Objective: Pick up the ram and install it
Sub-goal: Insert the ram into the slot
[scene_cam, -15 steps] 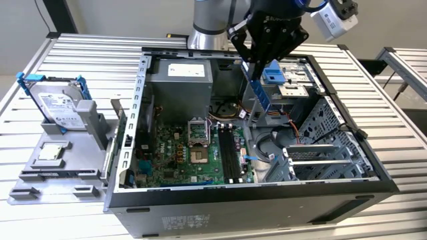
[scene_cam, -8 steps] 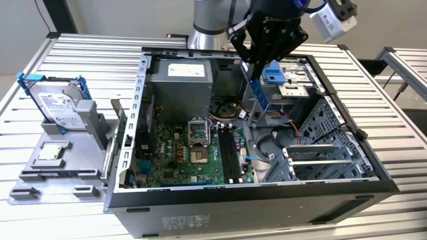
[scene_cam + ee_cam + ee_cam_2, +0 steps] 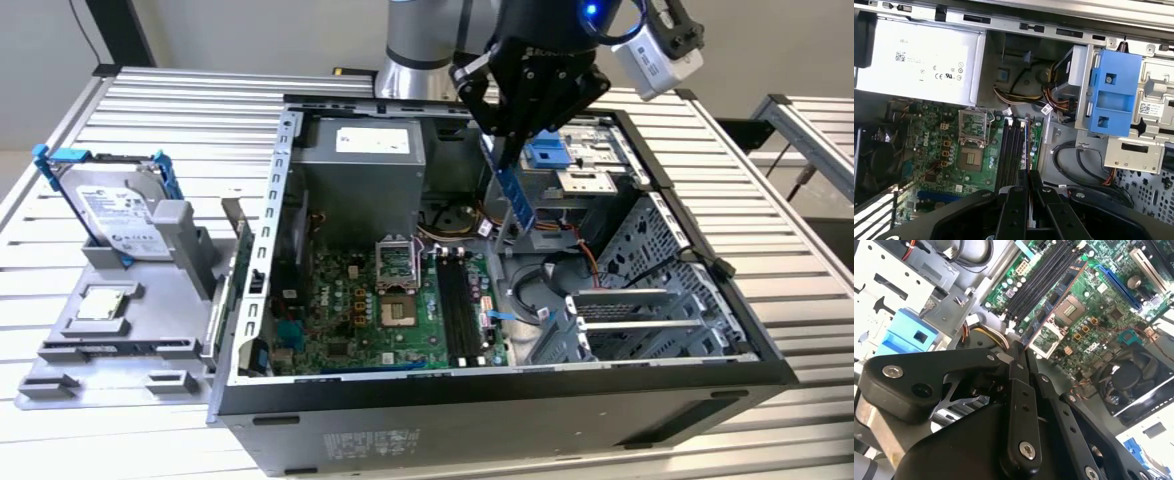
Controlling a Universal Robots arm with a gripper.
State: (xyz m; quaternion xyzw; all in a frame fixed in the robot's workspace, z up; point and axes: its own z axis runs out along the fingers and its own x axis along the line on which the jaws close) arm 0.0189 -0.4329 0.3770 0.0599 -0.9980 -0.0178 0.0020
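exterior view first: we've got the gripper [image 3: 503, 135] pinched tight on the top end of the ram [image 3: 515, 190], so the fingers are clamped on it, not standing apart. the ram is a thin dark blue stick hanging roughly upright over the open computer case [image 3: 441, 410], just beside the blue drive bracket [image 3: 547, 150] in the case's drive bay. its lower end is up off the motherboard [image 3: 374, 310] on the case floor and not seated in any of the black memory slots [image 3: 461, 300].

in the second wrist view we see the ram's flat face at a slant, running out from the fingertips and lying more or less in line with those slots. the empty processor socket [image 3: 1071, 307] is just beside them and a black fan [image 3: 1134, 380] sits further along the board.

for writing: the power supply [image 3: 358, 150] in the case's back corner has a white label with print and a row of small marks. there's a little white barcode sticker [image 3: 1151, 107] on the metal of the case's drive bay, next to the blue bracket. the case's near outer wall also has a block of white print, too small for us to make out.

outside the case, on the exterior view's left, a grey holder [image 3: 147, 355] carries the hard drive [image 3: 120, 205], standing up in blue brackets with a white label. the small square processor chip [image 3: 104, 305] lies flat in the same holder. everything sits on the slatted metal table [image 3: 174, 100].
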